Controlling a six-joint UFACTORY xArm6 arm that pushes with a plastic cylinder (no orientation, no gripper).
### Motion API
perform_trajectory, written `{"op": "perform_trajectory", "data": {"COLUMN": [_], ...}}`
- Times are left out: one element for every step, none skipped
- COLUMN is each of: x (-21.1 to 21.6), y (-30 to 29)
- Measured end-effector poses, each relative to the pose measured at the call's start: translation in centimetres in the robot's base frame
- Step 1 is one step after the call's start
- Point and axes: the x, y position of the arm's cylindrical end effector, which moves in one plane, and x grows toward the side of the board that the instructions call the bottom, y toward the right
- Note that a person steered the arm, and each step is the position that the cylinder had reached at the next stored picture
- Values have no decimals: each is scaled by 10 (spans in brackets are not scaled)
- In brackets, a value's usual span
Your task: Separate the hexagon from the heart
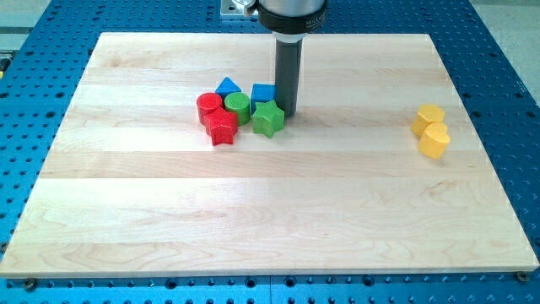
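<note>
My tip (287, 113) rests on the wooden table (253, 219), touching or just beside the green star (268, 119) and the blue cube (263, 94) on their right. That cluster also holds a blue triangle (227, 86), a green cylinder (238, 105), a red cylinder (208, 106) and a red star (222, 127). Well apart, at the view's right, the yellow hexagon (429, 116) touches the yellow heart (435, 140) below it.
</note>
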Motion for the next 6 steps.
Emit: {"op": "perform_trajectory", "data": {"x": [-18, -28, -6, 44, 51, 55], "y": [101, 179, 239, 209, 128, 103]}}
